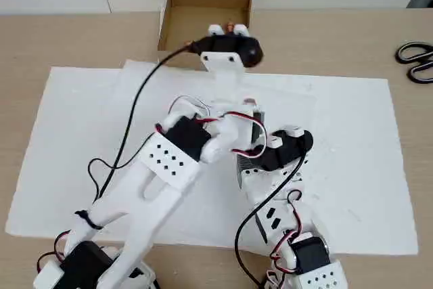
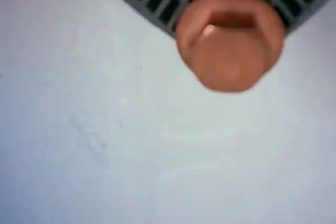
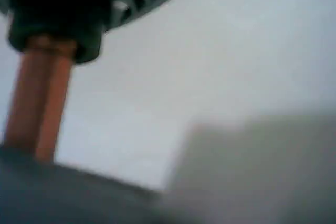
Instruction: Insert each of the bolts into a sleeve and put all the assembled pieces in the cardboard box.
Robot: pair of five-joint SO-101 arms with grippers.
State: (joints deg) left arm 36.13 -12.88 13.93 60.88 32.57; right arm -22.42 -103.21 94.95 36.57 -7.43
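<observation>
while my left gripper (image 1: 229, 30) hung over the sheet by my right one, its jaws pinched a bolt (image 2: 230, 45). my right gripper (image 1: 252, 160) sat low over the sheet (image 1: 352, 153), that same bolt (image 3: 39, 103) sticking out of a sleeve (image 3: 52, 30); couldn't tell its grip.

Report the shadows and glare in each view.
High view: even light, only faint shadows on the white foam sheet. Left wrist view: a small highlight on the copper-coloured bolt head. Right wrist view: a broad grey shade lies across the sheet.
</observation>
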